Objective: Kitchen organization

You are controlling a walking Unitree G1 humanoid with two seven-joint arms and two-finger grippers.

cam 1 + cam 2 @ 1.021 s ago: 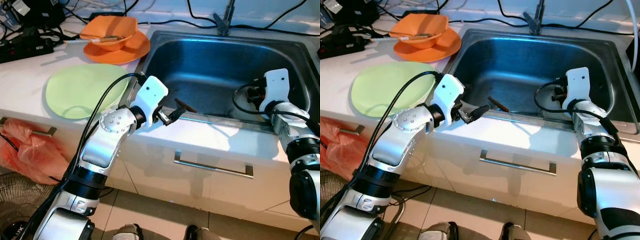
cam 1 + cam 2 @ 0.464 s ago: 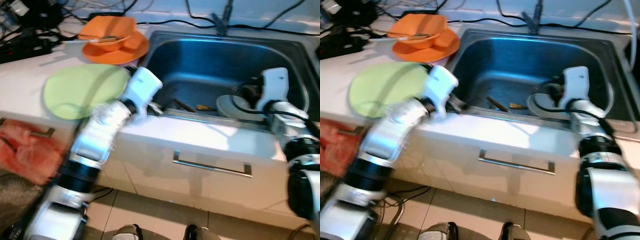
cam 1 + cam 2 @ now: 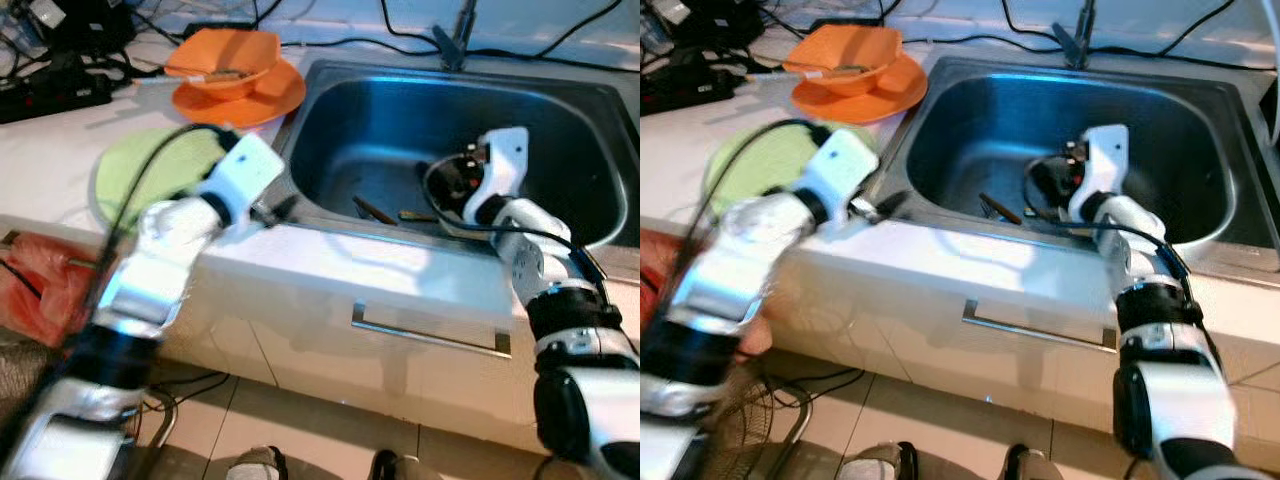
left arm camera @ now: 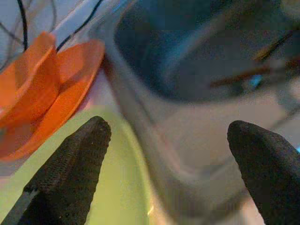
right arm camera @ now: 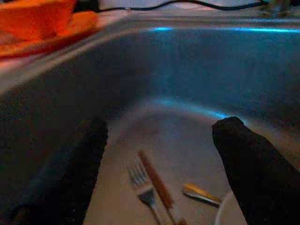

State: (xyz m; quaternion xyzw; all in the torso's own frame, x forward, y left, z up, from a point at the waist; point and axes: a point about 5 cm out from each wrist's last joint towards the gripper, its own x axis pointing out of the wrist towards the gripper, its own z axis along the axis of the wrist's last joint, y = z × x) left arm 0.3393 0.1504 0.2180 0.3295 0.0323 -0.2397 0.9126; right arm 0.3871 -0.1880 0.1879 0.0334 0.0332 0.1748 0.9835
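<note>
Right gripper (image 5: 159,140): fingers spread inside sink (image 3: 560,120), above fork (image 5: 143,185) (likely lining up a pick) | Left gripper (image 4: 168,136): fingers spread, empty, at sink's left rim.

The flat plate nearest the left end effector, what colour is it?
Light green plate; clearest in the left eye view.

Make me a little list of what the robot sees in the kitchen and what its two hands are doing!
place: steel sink in a white counter
in the sink: fork, other cutlery
on the counter: green plate, orange bowl on orange plate
left gripper: open, by the sink's edge near the green plate
right gripper: open, inside the sink above the fork
holding anything: no
</note>
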